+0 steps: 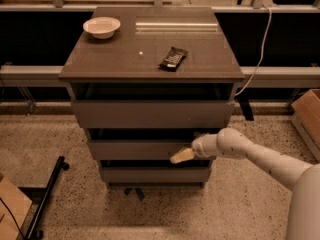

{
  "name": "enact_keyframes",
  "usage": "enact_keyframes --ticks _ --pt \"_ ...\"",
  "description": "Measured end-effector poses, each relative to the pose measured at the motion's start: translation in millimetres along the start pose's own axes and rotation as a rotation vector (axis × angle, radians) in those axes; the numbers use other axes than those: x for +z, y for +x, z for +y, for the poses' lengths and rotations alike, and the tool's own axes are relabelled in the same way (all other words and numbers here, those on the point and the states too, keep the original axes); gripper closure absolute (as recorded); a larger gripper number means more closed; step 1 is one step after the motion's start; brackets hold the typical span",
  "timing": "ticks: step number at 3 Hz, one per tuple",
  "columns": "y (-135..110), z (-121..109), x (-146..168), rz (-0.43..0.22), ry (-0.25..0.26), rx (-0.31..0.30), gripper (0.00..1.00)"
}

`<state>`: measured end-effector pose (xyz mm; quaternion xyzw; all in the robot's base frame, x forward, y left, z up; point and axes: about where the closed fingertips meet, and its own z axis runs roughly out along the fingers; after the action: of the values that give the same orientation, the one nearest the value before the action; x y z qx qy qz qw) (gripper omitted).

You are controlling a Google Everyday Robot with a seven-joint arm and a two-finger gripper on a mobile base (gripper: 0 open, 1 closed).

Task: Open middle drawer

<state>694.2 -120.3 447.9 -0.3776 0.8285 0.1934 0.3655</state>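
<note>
The cabinet (150, 64) has three grey-brown drawer fronts. The middle drawer (135, 149) is the second one, a plain flat panel without a handle, with a dark gap above it. My gripper (181, 156) is at the right end of that front, at its lower edge, its tan fingertips pointing left. The white arm (250, 154) comes in from the lower right. The top drawer front (150, 114) sits above and the lowest drawer front (155, 174) below.
A white bowl (101, 27) and a dark snack packet (173, 58) lie on the cabinet top. A black bar (47, 196) lies on the floor at left. Cardboard boxes stand at far right (309, 114) and lower left (10, 209). A cable (257, 49) hangs at right.
</note>
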Motion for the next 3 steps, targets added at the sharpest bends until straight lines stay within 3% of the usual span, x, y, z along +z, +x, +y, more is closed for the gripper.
enact_keyframes --ticks 1,3 --pt "-2 3 -1 0.002 -0.003 -0.004 0.00" --pt "1 9 23 0.025 -0.076 0.008 0.43"
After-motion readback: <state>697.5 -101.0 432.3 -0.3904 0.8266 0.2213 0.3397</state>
